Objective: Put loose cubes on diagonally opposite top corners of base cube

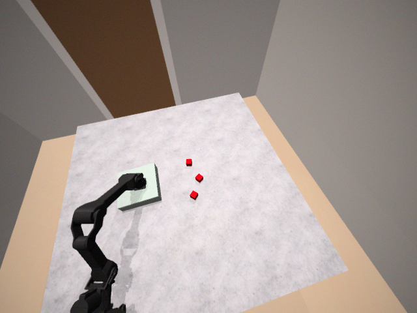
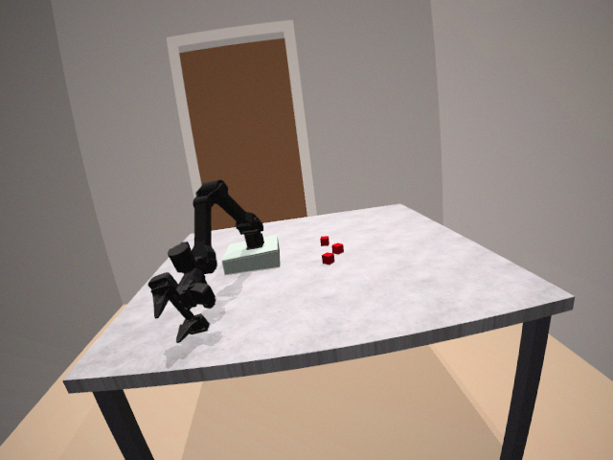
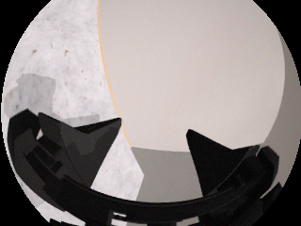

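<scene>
Tool (image 1: 143,182) hanging over near left part of table, fingers spread wide, holding nothing. Three red cubes (image 1: 199,177) sitting apart on table (image 1: 235,235), none stacked; base cube not distinguishable. Risk: reaching across, knocking neighbouring cube or choosing the fixed one.

The table top (image 2: 396,297) looks like mottled, matt grey-white stone, the three red cubes (image 2: 328,258) and pale green slab (image 2: 257,260) look smooth and matt, and the black arm (image 2: 200,232) looks like dull plastic.
</scene>
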Tool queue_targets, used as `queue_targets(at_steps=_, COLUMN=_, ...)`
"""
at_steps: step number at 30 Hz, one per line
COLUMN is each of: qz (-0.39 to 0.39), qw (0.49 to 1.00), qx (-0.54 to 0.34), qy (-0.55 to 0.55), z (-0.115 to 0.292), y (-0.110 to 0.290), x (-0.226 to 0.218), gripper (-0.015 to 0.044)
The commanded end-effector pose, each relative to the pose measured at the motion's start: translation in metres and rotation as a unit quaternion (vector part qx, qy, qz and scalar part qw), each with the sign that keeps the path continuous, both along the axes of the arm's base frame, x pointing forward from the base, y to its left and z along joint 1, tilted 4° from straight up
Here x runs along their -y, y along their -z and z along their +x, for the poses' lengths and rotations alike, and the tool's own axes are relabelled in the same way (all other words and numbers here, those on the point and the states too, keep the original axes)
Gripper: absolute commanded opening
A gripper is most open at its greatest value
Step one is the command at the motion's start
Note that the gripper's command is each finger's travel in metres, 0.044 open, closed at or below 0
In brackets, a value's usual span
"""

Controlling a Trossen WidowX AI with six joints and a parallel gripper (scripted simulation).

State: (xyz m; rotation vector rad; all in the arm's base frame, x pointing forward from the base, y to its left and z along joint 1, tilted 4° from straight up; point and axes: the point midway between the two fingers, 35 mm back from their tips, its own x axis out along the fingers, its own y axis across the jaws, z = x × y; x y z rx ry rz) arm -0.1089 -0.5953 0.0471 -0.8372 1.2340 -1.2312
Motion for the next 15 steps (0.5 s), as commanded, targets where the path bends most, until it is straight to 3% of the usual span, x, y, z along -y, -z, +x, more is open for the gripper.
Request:
queue_targets(at_steps=1, qz=0.001, qw=1.0, qx=0.0, qy=-0.001, z=0.001, y=0.0, x=0.0, gripper=0.0374)
queue_targets(at_steps=5, qz=0.025, qw=0.999, qx=0.009, qy=-0.022, z=0.031, y=0.002, x=0.001, gripper=0.0269)
queue_targets(at_steps=15, qz=0.148, qw=0.981, qx=0.03, qy=-0.124, z=0.173, y=0.011, x=-0.023, gripper=0.0265)
